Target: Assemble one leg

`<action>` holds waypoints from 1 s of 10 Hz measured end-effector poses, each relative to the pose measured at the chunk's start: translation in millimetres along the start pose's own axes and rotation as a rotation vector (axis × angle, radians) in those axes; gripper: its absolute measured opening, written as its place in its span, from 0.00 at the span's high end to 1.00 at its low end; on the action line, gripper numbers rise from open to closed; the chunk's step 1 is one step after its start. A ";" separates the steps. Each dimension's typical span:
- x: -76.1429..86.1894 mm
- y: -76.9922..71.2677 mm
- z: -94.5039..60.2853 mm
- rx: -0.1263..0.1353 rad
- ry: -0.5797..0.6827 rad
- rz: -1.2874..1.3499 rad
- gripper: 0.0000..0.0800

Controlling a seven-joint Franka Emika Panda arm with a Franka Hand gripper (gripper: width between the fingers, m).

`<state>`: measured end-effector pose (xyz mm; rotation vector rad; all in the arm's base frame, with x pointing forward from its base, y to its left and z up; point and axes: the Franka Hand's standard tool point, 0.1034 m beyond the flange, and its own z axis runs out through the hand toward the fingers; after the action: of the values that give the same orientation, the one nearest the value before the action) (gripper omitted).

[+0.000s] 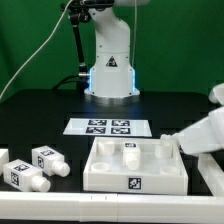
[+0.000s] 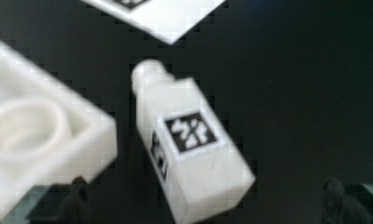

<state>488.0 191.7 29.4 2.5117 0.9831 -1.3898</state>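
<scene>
Tabletop (image 1: 40,110), black, carries all that we see. Next in size, the white arm (image 1: 108,55) rises from its base at the back, and its far end reaches in from the exterior view's right. We find the white tray (image 1: 135,168) at the front, with the marker board (image 1: 108,126) flat behind it. In the wrist view, the leg (image 2: 192,135) lies flat on the tabletop just beside the tray's corner, tag up, peg toward the marker board. On the exterior view's left lie a second leg (image 1: 47,160) and a third leg (image 1: 24,177). Over the leg hangs the tool (image 2: 204,198), released, its dark fingertips (image 2: 55,202) spread wide to either side, clear of it.
</scene>
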 end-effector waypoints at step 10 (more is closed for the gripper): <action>2.5 -4.4 18.0 -0.015 0.029 -0.010 0.19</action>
<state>473.3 189.4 18.0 2.5262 1.0086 -1.3472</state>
